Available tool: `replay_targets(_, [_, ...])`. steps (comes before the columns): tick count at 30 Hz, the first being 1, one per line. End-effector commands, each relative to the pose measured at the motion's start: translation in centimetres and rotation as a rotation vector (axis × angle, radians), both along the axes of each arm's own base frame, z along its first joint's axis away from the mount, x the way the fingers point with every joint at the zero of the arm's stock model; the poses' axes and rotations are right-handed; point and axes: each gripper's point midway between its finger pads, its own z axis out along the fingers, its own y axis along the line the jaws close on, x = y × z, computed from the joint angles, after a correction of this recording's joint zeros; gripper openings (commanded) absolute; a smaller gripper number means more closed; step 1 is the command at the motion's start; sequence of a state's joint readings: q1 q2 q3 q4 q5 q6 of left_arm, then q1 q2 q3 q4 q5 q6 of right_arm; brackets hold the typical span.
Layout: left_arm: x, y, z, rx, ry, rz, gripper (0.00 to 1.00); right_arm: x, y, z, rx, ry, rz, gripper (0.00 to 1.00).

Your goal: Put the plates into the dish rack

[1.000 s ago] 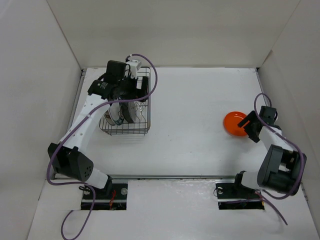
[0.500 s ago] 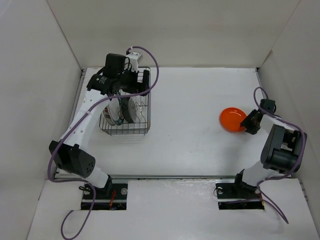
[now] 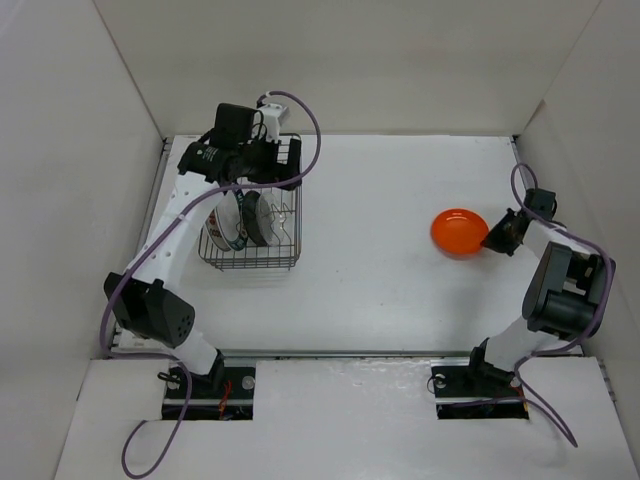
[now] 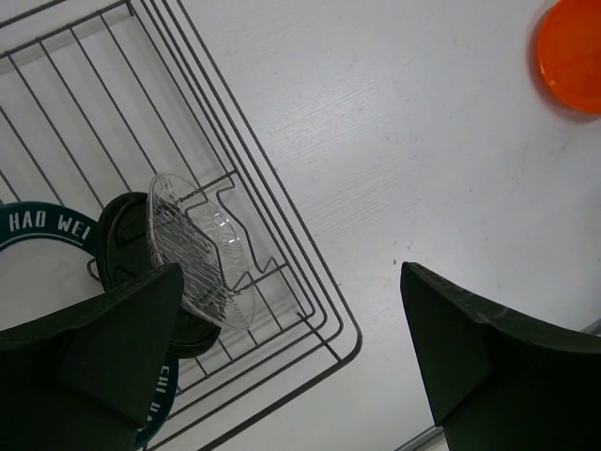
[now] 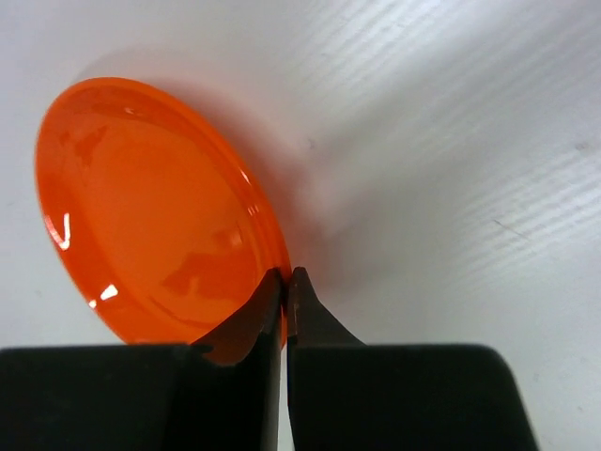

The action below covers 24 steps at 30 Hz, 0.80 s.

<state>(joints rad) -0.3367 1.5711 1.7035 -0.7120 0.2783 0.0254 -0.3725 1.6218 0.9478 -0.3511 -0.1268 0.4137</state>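
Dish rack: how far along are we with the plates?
Done: the clear plate, black plate and green-rimmed plate stand in the dish rack; I can't count any behind them. In hand: the right gripper pinches the rim of the orange plate. Left: slot it into the rack.

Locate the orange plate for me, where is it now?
In the top view the orange plate is at the right side of the table, its right rim pinched by the right gripper, far from the dish rack on the left.
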Motion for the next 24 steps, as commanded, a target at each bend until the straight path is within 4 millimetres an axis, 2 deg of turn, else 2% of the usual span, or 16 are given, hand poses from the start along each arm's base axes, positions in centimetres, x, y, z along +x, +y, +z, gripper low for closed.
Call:
replay_targets(1, [0.6, -1.1, 4.2, -0.033, -0.107, -0.079, 1.00, 1.3, 1.6, 2.8, 0.033, -0.165, 0.094, 0.00])
replay_targets(2, [0.4, -2.2, 4.2, -0.065, -0.089, -0.140, 1.00, 2.1, 2.6, 5.7, 0.049, -0.301, 0.122, 0.00])
replay_targets(3, [0.5, -2.8, 4.7, -0.087, -0.094, -0.166, 1.00, 2.1, 2.9, 5.8, 0.062, -0.307, 0.133, 0.00])
replay_targets(4, [0.7, -3.4, 5.3, -0.102, -0.106, -0.196, 1.00, 2.4, 3.1, 7.2, 0.049, -0.386, 0.140, 0.00])
replay_targets(5, [0.7, -4.6, 6.2, -0.147, -0.104, -0.253, 1.00, 2.6, 3.8, 10.4, 0.019, -0.489, 0.165, 0.00])
replay_targets(7, [0.6, -6.0, 6.9, -0.195, -0.101, -0.330, 1.00, 3.0, 5.2, 13.7, -0.014, -0.602, 0.209, 0.00])
replay_targets(8, [0.6, -7.0, 8.4, -0.225, -0.129, -0.372, 1.00, 2.9, 5.9, 15.9, -0.037, -0.666, 0.233, 0.00])
replay_targets(10, [0.1, -8.9, 7.7, -0.306, -0.043, -0.474, 1.00, 3.2, 8.7, 18.0, -0.029, -0.745, 0.322, 0.00])
replay_targets(12, [0.0, -10.4, 7.6, -0.359, -0.014, -0.550, 1.00, 3.3, 10.4, 19.2, -0.030, -0.780, 0.383, 0.00])
replay_targets(13, [-0.2, -11.2, 7.5, -0.378, -0.006, -0.584, 1.00, 3.1, 12.6, 20.1, -0.015, -0.817, 0.463, 0.00])
replay_targets(16, [-0.7, -12.6, 7.0, -0.440, 0.010, -0.666, 1.00, 3.2, 15.7, 23.1, -0.019, -0.913, 0.561, 0.00])
replay_targets(17, [-0.9, -12.8, 7.0, -0.453, 0.013, -0.684, 1.00, 3.0, 17.6, 23.7, -0.012, -0.935, 0.617, 0.00])
replay_targets(18, [-1.2, -13.5, 6.4, -0.469, 0.040, -0.705, 1.00, 3.1, 18.3, 24.9, -0.017, -0.960, 0.628, 0.00])
replay_targets(20, [-1.7, -14.1, 6.1, -0.487, 0.063, -0.736, 1.00, 3.3, 20.0, 24.8, -0.003, -0.964, 0.677, 0.00])
replay_targets(21, [-2.1, -14.6, 5.2, -0.485, 0.098, -0.742, 1.00, 3.2, 20.6, 25.6, 0.001, -0.988, 0.697, 0.00])
replay_targets(24, [-1.6, -14.7, 3.1, -0.436, 0.120, -0.696, 1.00, 3.2, 21.7, 26.4, 0.044, -1.007, 0.735, 0.00])
